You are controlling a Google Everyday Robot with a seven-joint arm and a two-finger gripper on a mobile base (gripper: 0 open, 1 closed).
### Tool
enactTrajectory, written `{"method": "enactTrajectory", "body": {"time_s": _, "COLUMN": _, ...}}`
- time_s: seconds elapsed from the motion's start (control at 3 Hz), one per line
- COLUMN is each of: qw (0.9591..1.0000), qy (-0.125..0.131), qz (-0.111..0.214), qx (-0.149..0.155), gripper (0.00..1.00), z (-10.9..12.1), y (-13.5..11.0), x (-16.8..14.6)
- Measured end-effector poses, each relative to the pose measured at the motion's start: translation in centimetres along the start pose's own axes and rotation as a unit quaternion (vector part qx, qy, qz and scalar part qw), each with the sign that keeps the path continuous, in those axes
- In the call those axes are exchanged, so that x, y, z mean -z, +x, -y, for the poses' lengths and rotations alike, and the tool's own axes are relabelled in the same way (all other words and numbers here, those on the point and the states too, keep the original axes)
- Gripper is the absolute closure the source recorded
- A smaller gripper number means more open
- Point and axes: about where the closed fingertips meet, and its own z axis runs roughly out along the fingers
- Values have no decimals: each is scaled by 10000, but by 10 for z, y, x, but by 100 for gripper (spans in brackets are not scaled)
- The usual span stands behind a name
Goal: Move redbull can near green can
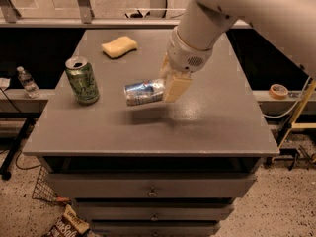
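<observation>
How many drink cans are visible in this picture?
2. The green can stands upright on the table, left side; the redbull can is held sideways by the gripper, above the table's middle.

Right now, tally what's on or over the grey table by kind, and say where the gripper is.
Cans: 2 (green can standing; redbull can held sideways in the gripper, above the table middle)
Sponges: 1 (yellow sponge)
Total: 3
</observation>
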Motion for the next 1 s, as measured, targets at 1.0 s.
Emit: {"method": "enactTrajectory", "body": {"time_s": 1.0, "qw": 9951, "qy": -461, "qz": 261, "qx": 837, "gripper": 100, "z": 16, "y": -100, "x": -53}}
